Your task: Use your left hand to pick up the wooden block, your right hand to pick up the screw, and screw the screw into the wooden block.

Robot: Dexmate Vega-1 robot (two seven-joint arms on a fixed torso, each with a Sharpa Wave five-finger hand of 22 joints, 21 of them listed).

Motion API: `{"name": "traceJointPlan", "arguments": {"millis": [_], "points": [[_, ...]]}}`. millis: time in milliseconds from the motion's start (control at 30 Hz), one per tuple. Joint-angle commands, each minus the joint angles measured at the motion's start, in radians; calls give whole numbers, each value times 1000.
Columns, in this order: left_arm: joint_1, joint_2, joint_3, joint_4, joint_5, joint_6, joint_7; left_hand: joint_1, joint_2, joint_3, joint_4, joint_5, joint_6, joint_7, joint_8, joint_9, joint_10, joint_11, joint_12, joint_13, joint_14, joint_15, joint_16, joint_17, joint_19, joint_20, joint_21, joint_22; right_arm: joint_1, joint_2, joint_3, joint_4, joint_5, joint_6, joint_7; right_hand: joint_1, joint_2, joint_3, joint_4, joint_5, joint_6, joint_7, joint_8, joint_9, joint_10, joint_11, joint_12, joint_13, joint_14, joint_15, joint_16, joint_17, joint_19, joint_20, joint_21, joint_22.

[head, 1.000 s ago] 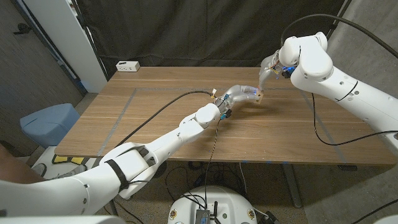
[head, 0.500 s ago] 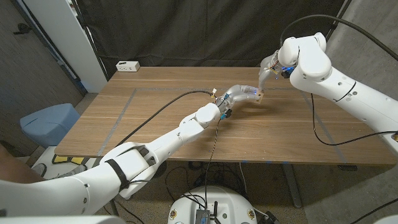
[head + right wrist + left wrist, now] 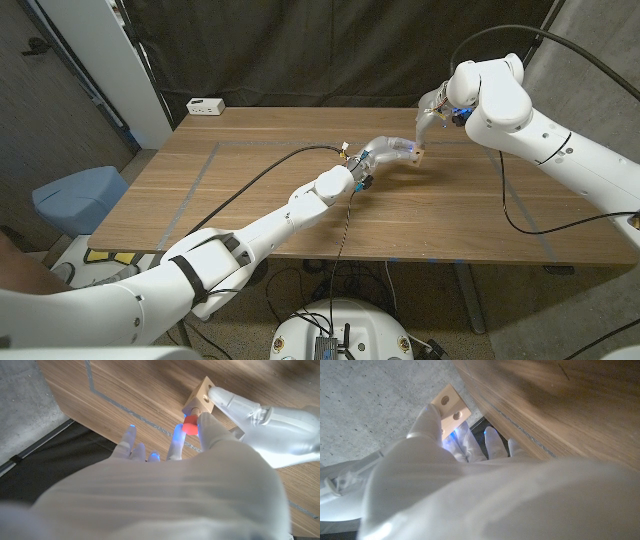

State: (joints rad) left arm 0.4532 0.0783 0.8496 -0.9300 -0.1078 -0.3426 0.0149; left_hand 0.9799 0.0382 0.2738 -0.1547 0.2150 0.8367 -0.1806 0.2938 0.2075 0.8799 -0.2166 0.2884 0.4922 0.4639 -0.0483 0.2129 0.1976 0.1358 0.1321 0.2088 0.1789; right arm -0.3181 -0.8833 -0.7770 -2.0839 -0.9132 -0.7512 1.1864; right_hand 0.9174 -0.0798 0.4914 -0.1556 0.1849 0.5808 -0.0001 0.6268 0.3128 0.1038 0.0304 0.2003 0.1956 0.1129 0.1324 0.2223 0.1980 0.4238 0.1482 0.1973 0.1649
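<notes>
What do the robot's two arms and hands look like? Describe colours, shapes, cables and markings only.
Both arms are glossy white with rounded, bulbous joint housings. The left arm has a black band near its elbow, and a black cable runs along it; another black cable loops over the right arm. The left hand and right hand are pale translucent grey-white, with blue lights glowing at the fingertips.
</notes>
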Motion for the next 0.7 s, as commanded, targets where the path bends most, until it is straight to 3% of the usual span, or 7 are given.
{"name": "traceJointPlan", "arguments": {"millis": [33, 700], "points": [[-1, 0, 1, 0, -1, 3, -2, 2, 11, 3, 7, 4, 95, 11, 7, 6, 10, 0, 6, 79, 8, -65, 1, 4, -4, 3, -3, 6, -8, -1, 6, -4, -4, -3, -4, 0, 13, 6, -2, -2, 14, -1, 15, 6, 13, -1, 7, 2, 8, -2, 4, 5, 11, 1, 2, 5], [-3, -3, 1, 5, -3, 5, -4, 5, 12, 5, 5, 5, 94, 11, 6, 6, 9, 0, 4, 80, 9, -64, 0, 4, -5, 5, -3, 6, -20, 1, 9, -3, -3, -9, -20, 1, 24, 4, 0, -3, 38, -5, 49, 28, 34, -6, 7, 2, 26, -17, 8, 7, 25, -12, 2, 5]]}}
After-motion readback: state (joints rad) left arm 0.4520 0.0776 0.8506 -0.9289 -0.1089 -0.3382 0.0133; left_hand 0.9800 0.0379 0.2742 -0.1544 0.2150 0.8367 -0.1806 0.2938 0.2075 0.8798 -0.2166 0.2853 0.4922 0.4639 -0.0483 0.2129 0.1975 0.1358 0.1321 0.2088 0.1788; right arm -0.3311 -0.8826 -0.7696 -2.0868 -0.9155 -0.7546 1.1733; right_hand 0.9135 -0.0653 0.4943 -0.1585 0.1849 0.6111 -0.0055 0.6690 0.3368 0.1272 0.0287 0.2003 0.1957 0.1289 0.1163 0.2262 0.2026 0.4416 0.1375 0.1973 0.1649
